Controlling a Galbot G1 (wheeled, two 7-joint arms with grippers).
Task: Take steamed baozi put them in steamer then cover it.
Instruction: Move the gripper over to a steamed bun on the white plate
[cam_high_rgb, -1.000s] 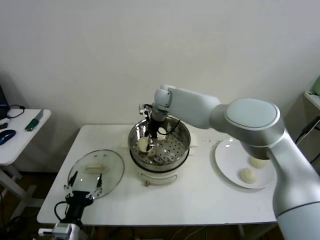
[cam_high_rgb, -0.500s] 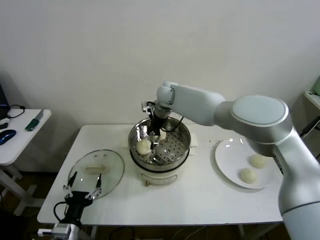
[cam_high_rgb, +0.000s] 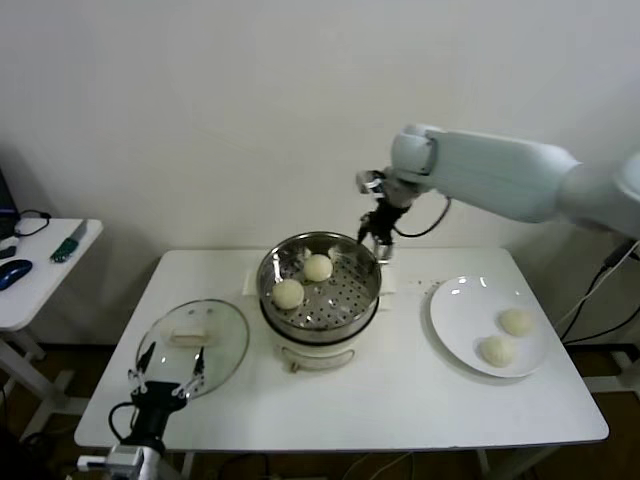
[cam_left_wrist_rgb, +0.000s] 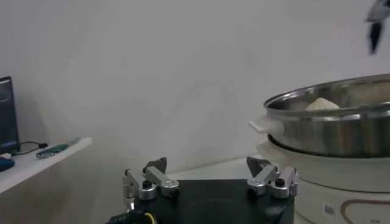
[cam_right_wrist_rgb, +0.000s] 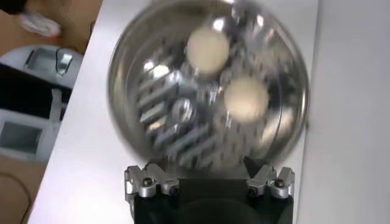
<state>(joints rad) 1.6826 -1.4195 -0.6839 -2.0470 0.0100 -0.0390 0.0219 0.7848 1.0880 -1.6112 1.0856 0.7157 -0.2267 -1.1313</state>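
The steamer (cam_high_rgb: 342, 297) stands mid-table on its white base, with two baozi (cam_high_rgb: 288, 293) (cam_high_rgb: 318, 267) lying in it. Two more baozi (cam_high_rgb: 517, 321) (cam_high_rgb: 496, 350) rest on the white plate (cam_high_rgb: 460, 310) at the right. My right gripper (cam_high_rgb: 378, 232) hangs open and empty above the steamer's back right rim. From its wrist view, the gripper (cam_right_wrist_rgb: 207, 176) looks down on the steamer (cam_right_wrist_rgb: 164, 122) and both buns (cam_right_wrist_rgb: 208, 47) (cam_right_wrist_rgb: 246, 100). The cover (cam_high_rgb: 225, 345), glass with a cream handle, lies flat at the left. My left gripper (cam_high_rgb: 165, 385) (cam_left_wrist_rgb: 207, 173) waits open at the table's front edge beside it.
A small side table (cam_high_rgb: 40, 270) at the far left carries a few loose items. The white table (cam_high_rgb: 400, 400) has bare room in front of the steamer. The wall runs close behind it.
The right gripper opened, left a baozi in the steamer beside the other bun, then rose and swung right, out of the basket. The left arm stayed put.
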